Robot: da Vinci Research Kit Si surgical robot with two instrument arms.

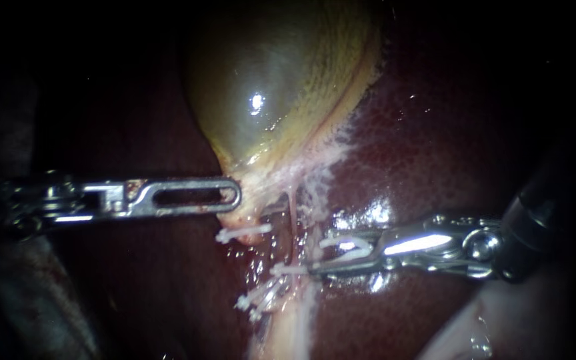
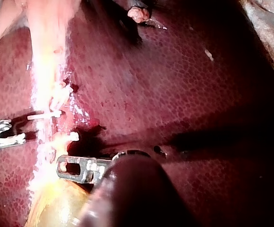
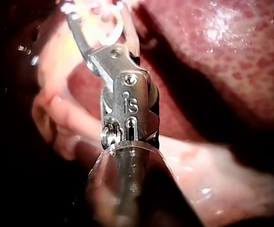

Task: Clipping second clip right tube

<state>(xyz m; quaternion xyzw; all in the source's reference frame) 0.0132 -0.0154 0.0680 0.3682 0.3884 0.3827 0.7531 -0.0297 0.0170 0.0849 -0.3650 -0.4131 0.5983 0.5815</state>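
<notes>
Gallbladder (image 1: 281, 80) sat up top, liver (image 1: 435, 167) all round, site unobstructed. One white clip (image 1: 243, 232) sat just under the left instrument (image 1: 233, 197) tip, with the lower clips (image 1: 256, 299) bunched further down. The right tube (image 1: 293, 212) ran down from the gallbladder's neck, just ahead of the right instrument (image 1: 325, 255). The loaded clip (image 1: 345, 245) was still short of it. Left jaws were closed on the gallbladder's neck. Right jaws stood part open, holding the loaded clip between them.
</notes>
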